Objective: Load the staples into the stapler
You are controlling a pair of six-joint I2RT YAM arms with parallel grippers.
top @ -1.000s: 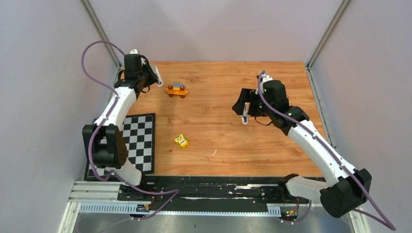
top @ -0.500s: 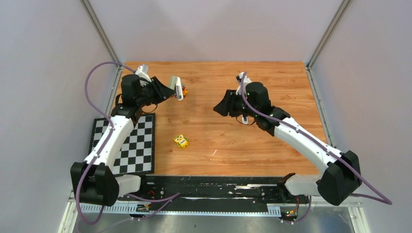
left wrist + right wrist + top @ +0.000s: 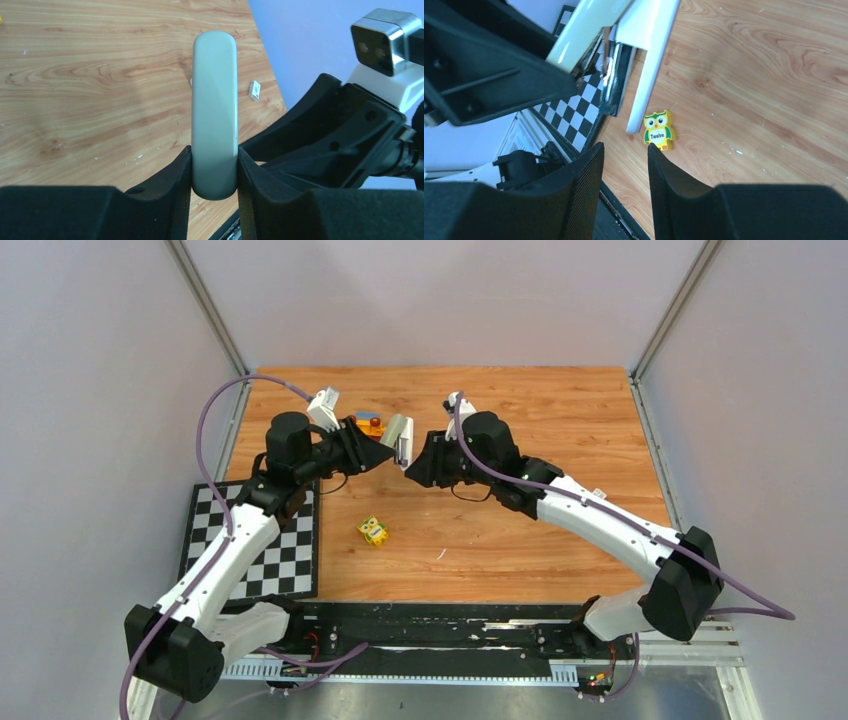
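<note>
table (image 3: 560,410): wooden, bears the loose toys.
checkered mat (image 3: 290,530): near left, out of the way.
left gripper (image 3: 214,167): clenched on the stapler (image 3: 214,100), held aloft mid-table and hinged open, likely presenting its magazine rightward.
right gripper (image 3: 621,150): just right of it, fingers narrowly parted, nothing seen between.
owl toy (image 3: 658,129): beneath, no obstacle.
staples: a small strip on the table.

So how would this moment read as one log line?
left gripper: shut on stapler, off table | right gripper: open, empty, beside stapler | staples: on table | owl toy: on table
</note>
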